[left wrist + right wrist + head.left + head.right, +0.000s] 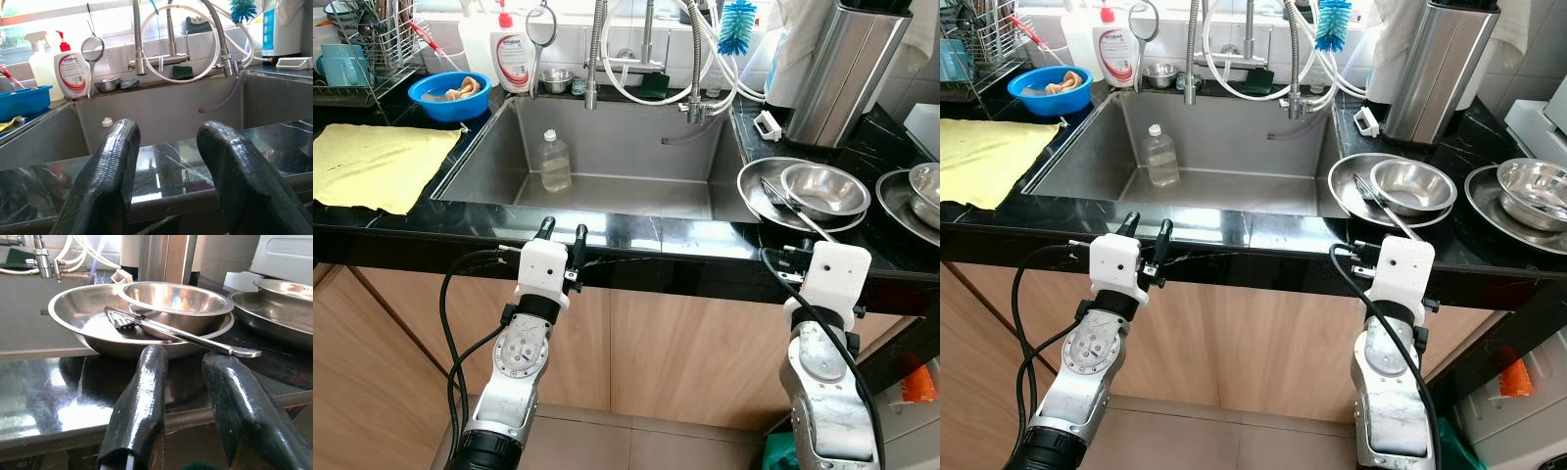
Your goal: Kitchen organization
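My left gripper is open at the counter's front edge, just before the steel sink; nothing is between its fingers. A clear plastic bottle with a white cap stands in the sink. My right gripper is open at the counter edge, facing a wide steel plate. That plate holds a steel bowl and steel tongs, whose handle points toward the gripper.
A yellow cloth lies on the left counter, behind it a blue bowl and a dish rack. Soap bottle and taps stand behind the sink. Far right are another plate with a bowl and a steel bin.
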Controlling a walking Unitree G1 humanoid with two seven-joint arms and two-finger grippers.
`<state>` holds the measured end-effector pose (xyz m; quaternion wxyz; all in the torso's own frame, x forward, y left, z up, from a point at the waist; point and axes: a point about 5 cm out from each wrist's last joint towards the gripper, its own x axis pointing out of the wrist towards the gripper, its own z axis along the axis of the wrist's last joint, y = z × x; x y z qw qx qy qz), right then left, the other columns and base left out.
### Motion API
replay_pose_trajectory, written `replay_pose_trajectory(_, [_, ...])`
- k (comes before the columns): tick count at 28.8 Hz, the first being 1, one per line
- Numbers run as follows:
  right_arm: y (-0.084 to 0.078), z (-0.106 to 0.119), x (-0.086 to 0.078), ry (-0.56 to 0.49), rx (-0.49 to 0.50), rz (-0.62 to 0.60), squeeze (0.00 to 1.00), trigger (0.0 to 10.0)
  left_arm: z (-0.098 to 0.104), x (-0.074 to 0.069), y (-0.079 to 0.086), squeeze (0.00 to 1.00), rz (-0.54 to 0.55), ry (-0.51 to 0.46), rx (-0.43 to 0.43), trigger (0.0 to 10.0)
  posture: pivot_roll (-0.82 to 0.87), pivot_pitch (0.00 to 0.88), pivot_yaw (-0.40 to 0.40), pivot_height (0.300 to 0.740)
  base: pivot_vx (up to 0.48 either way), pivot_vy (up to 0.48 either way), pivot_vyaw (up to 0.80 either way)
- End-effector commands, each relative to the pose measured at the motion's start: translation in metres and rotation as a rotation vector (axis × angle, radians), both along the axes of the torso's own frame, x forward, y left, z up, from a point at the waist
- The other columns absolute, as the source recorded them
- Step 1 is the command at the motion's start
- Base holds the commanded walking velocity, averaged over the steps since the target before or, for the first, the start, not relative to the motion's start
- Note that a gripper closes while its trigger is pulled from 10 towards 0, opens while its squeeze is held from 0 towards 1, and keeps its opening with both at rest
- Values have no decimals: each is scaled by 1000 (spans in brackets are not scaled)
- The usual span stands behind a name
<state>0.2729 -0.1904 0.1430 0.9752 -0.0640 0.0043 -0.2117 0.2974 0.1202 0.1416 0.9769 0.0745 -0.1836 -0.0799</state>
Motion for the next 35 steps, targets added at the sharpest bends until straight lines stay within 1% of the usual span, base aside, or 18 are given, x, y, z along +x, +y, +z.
replay_pose_trajectory(1, [-2, 10, 1, -44, -7, -8, 0, 10000, -3, 0, 0, 0, 4, 4, 1, 10000, -150, 0, -48, 706, 0, 0, 0])
replay_pose_trajectory(4, [-1, 11, 2, -53, -9, -2, 0, 10000, -3, 0, 0, 0, 5, 4, 1, 10000, -151, 0, -48, 706, 0, 0, 0])
replay_pose_trajectory(8, [4, 13, 6, -61, -25, 43, 0, 10000, -3, 0, 0, 0, 6, 5, 2, 10000, -149, 0, -48, 706, 0, 0, 0])
replay_pose_trajectory(14, [13, 11, 10, -55, -5, 99, 0, 10000, -3, 0, 0, 0, 7, 6, 5, 10000, -148, 0, -49, 706, 0, 0, 0])
replay_pose_trajectory(21, [20, -2, 13, 28, -6, 148, 0, 10000, -4, -1, 0, 0, -2, 9, 11, 10000, -146, 0, -41, 706, 0, 0, 0])
replay_pose_trajectory(32, [21, -3, 14, 26, -5, 146, 0, 10000, -4, -1, -1, 0, -14, 13, 17, 10000, -145, 0, -31, 706, 0, 0, 0])
replay_pose_trajectory(35, [21, -3, 14, 32, -20, 139, 0, 10000, -4, -1, -1, 0, -17, 12, 19, 10000, -146, 0, -31, 706, 0, 0, 0])
